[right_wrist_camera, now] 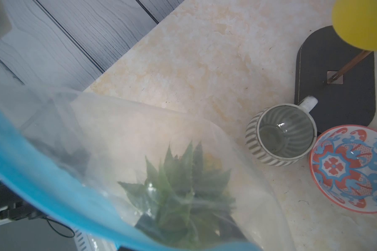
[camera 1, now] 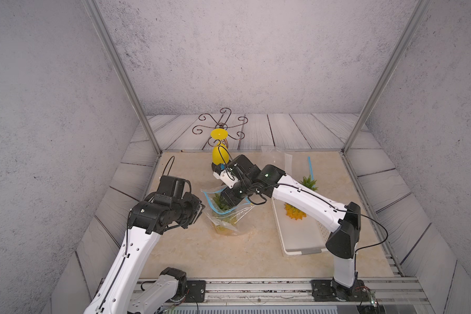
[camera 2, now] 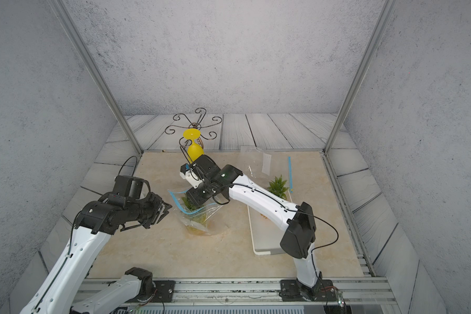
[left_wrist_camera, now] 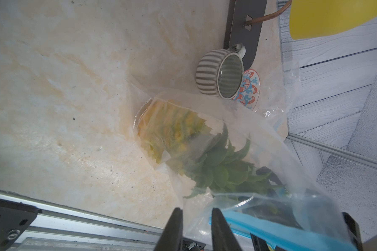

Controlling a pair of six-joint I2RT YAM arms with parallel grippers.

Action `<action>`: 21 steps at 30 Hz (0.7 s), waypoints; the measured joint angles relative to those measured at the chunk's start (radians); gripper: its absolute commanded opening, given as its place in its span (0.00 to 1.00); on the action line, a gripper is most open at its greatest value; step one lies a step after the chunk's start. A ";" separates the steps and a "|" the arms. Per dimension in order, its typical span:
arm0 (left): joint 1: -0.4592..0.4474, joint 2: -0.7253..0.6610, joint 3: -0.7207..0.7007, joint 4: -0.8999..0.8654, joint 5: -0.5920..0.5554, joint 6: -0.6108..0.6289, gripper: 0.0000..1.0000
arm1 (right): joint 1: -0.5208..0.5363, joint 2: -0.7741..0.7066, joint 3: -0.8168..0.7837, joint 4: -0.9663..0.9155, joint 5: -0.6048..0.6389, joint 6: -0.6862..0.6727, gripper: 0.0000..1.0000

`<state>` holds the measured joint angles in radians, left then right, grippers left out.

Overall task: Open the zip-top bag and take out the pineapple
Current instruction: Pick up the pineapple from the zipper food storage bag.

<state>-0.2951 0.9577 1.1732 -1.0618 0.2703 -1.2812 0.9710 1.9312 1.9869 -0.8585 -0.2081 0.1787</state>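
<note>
The pineapple [camera 1: 222, 218] lay in the bag [camera 1: 242, 214] left of the centre of the table [camera 1: 191, 244]. At the bag's nine o'clock stood the left gripper [camera 2: 166, 212], jaws slightly apart, probably to steady it. The right gripper [camera 1: 225, 202] straddled the leaves [right_wrist_camera: 179, 180] inside; I cannot tell whether it gripped them.

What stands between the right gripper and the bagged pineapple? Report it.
Nothing visible. The zip-top bag is open at the mouth, and the right gripper reaches inside, flanking the green crown of the pineapple.

The clear bag [right_wrist_camera: 128, 130] has a blue strip, the pineapple [left_wrist_camera: 172, 130] is yellow with green leaves, the cup [right_wrist_camera: 279, 134] has grey stripes, the bowl [right_wrist_camera: 353, 169] red and blue swirls.
</note>
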 measured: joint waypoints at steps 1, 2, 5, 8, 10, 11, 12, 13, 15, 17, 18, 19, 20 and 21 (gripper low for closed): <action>0.000 0.000 0.000 -0.002 0.000 0.002 0.26 | 0.000 0.000 0.000 -0.004 0.000 -0.002 0.47; 0.000 0.000 0.000 -0.004 0.000 0.002 0.26 | 0.000 0.000 0.001 -0.008 0.000 -0.004 0.47; 0.000 -0.002 0.000 -0.004 0.000 0.002 0.26 | 0.001 0.000 0.002 -0.018 -0.002 -0.007 0.47; 0.000 -0.002 0.000 -0.005 -0.004 0.002 0.26 | 0.009 0.000 0.002 -0.021 0.001 -0.008 0.53; 0.000 -0.003 0.000 -0.007 -0.008 0.002 0.26 | 0.014 0.000 0.002 -0.023 0.007 -0.006 0.57; -0.001 -0.003 0.000 -0.009 -0.010 0.002 0.26 | 0.016 0.000 0.002 -0.025 0.010 -0.006 0.58; -0.001 -0.005 0.000 -0.011 -0.013 0.002 0.26 | 0.018 0.000 0.002 -0.027 0.016 -0.006 0.58; -0.001 -0.006 0.000 -0.012 -0.014 0.002 0.26 | 0.021 0.001 0.002 -0.028 0.021 -0.005 0.58; -0.001 -0.008 0.000 -0.012 -0.016 0.002 0.26 | 0.026 0.005 0.004 -0.032 0.033 -0.005 0.58; -0.001 -0.011 0.000 -0.012 -0.016 0.002 0.26 | 0.031 0.013 0.006 -0.035 0.047 -0.006 0.58; -0.001 -0.013 0.000 -0.012 -0.017 0.002 0.26 | 0.032 0.017 0.006 -0.035 0.055 -0.007 0.59; -0.001 -0.013 0.000 -0.012 -0.018 0.002 0.26 | 0.034 0.021 0.006 -0.035 0.061 -0.007 0.59; -0.001 -0.015 0.000 -0.012 -0.019 0.002 0.26 | 0.035 0.026 0.006 -0.034 0.066 -0.008 0.60; -0.001 -0.015 0.000 -0.013 -0.019 0.002 0.26 | 0.035 0.030 0.005 -0.034 0.070 -0.008 0.60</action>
<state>-0.2958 0.9424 1.1736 -1.0744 0.2508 -1.2793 1.0061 1.9610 1.9919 -0.8925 -0.1379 0.1711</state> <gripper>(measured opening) 0.258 0.597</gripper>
